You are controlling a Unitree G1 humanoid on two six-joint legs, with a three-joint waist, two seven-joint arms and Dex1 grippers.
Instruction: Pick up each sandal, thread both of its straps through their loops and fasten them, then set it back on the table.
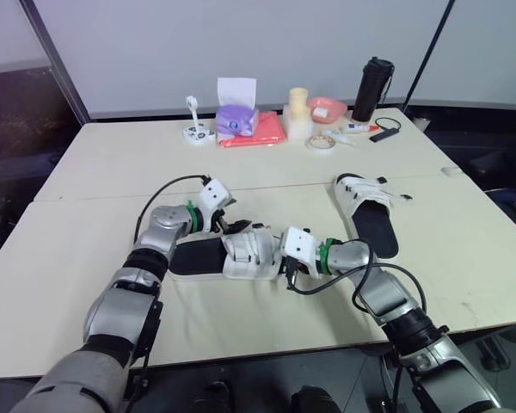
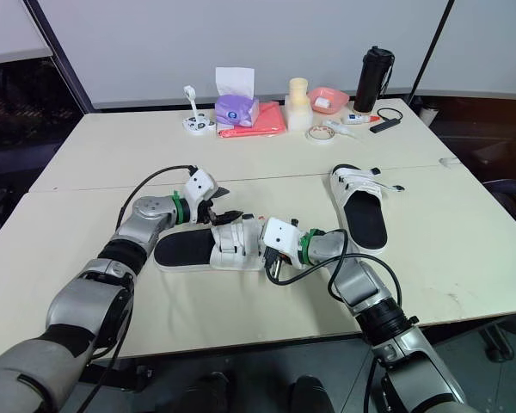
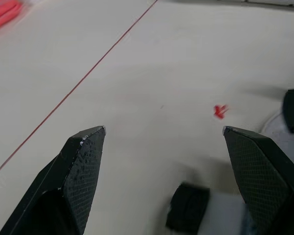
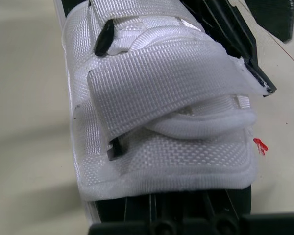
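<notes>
A white-strapped sandal with a black sole (image 1: 208,258) lies flat near the table's front, toe end toward my right arm. In the right wrist view its two white straps (image 4: 161,93) lie across the upper, one end lifted. My right gripper (image 2: 263,244) presses against that strapped end. My left gripper (image 2: 224,206) hovers open just behind the sandal's far edge, over bare table, with nothing between its fingers (image 3: 83,161). A second sandal (image 1: 365,211) lies to the right, straps loose.
Along the far edge stand a purple tissue box (image 1: 237,119), a red folder (image 1: 256,132), a pale yellow container (image 1: 298,112), a pink bowl (image 1: 327,108), a tape roll (image 1: 321,143) and a black bottle (image 1: 372,89). A seam (image 1: 112,191) crosses the table.
</notes>
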